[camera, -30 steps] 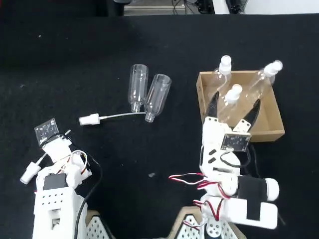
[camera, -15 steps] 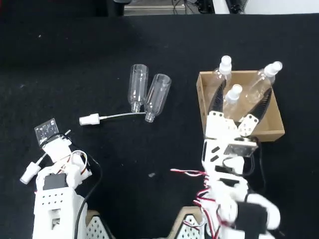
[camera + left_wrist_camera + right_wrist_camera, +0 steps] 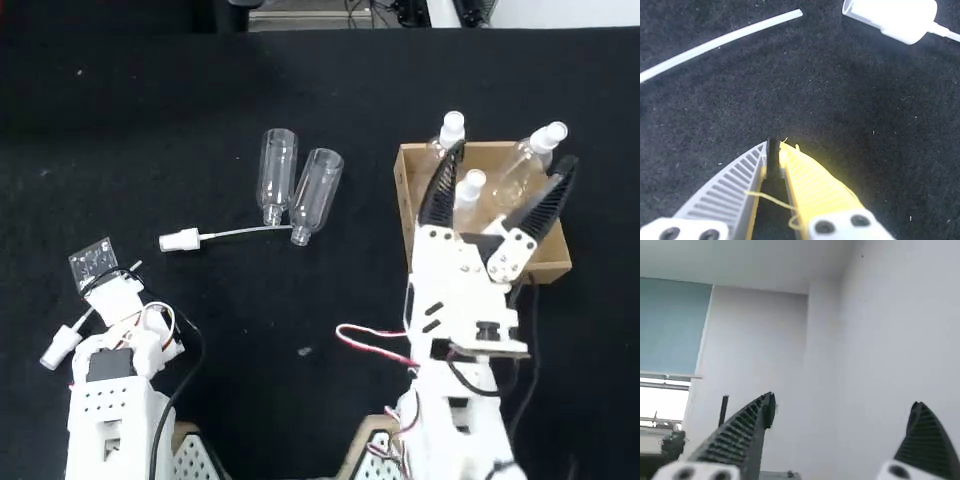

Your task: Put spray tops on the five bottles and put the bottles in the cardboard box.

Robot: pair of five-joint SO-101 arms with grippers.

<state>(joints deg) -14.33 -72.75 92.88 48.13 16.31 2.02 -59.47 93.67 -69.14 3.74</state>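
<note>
The right gripper [image 3: 498, 190] hangs with its fingers wide apart above the cardboard box [image 3: 404, 200], where three capped bottles [image 3: 468, 190] lean. The left gripper [image 3: 774, 146] has its fingers together, near a spray top [image 3: 892, 17]. Two open bottles [image 3: 318, 185] lie on the table [image 3: 200, 100], another spray top [image 3: 180, 240] near them.
</note>
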